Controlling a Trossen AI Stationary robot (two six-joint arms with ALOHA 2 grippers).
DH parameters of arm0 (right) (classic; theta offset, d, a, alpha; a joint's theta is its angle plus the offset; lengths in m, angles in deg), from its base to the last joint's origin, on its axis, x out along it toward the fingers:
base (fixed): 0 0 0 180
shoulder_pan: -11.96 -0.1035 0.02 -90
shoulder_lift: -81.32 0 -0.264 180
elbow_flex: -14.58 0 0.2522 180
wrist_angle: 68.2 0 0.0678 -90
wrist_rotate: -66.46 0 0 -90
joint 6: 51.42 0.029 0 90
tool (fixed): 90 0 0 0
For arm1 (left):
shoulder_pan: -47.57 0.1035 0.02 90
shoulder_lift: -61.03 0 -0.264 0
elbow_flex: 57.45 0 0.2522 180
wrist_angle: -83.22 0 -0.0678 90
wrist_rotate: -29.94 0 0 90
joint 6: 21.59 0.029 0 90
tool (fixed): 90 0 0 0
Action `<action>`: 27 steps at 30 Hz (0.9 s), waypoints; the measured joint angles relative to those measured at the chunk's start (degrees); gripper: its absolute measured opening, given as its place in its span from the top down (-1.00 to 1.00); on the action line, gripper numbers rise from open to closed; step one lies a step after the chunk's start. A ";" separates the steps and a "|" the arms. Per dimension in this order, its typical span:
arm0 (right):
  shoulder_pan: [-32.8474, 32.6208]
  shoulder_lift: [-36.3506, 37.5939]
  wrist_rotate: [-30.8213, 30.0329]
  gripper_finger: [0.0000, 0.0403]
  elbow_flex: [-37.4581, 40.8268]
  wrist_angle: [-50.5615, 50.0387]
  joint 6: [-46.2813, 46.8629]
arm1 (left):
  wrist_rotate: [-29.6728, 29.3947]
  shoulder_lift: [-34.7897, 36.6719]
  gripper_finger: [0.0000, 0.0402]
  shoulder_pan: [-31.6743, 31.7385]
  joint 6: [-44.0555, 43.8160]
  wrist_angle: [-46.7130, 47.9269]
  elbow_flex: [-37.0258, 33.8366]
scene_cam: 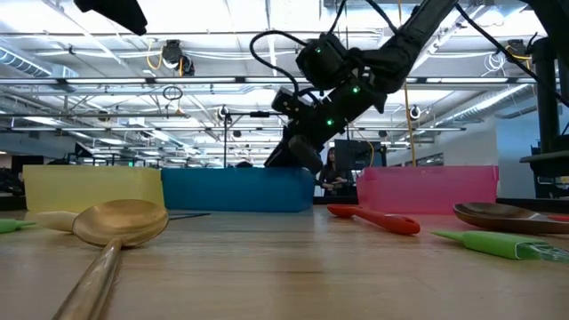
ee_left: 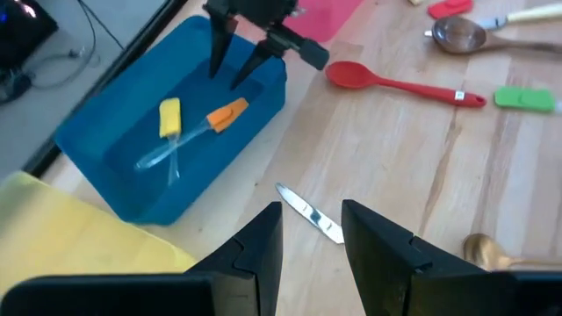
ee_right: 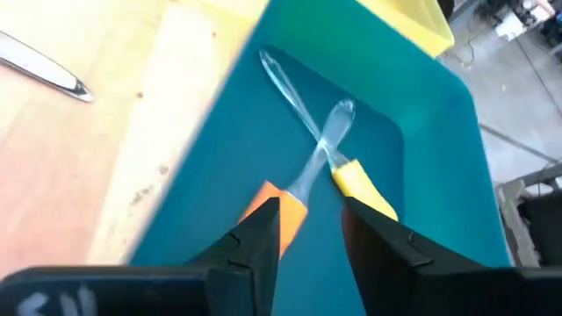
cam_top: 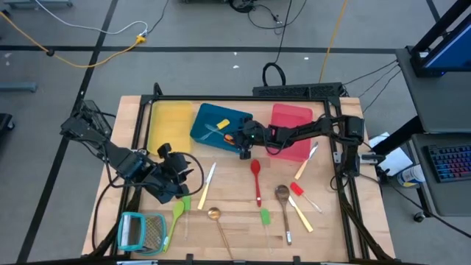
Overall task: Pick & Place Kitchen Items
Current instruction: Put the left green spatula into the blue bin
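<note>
In the blue tray (ee_left: 132, 175) lie an orange-tipped tool (ee_left: 226, 114) and a yellow-tipped tool (ee_left: 169, 117), their clear handles crossed on the tray's floor. My right gripper (ee_left: 234, 75) hovers open just above the orange tip (ee_right: 283, 209), fingers pointing down into the tray's right end. My left gripper (ee_left: 312, 233) stands open above the table's left part, holding nothing; a cream-handled knife's blade (ee_left: 309, 217) lies on the wood beyond its fingertips. A red spoon (cam_top: 256, 180), a wooden spoon (cam_top: 282, 195), a brass spoon (cam_top: 214, 215) and green spatulas (cam_top: 179, 210) lie flat on the table.
A yellow tray (cam_top: 171, 121) stands left of the blue one and a red tray (cam_top: 291, 121) right of it, under my right arm. A teal-framed grater (cam_top: 141, 230) lies at the near left corner. Another knife (cam_top: 306, 165) and a red-tipped tool (cam_top: 297, 189) lie at the right.
</note>
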 joint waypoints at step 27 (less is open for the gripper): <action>-8.81 7.06 -0.37 0.22 0.20 1.99 -3.93 | 33.14 -24.61 0.38 1.73 -44.12 -0.20 0.04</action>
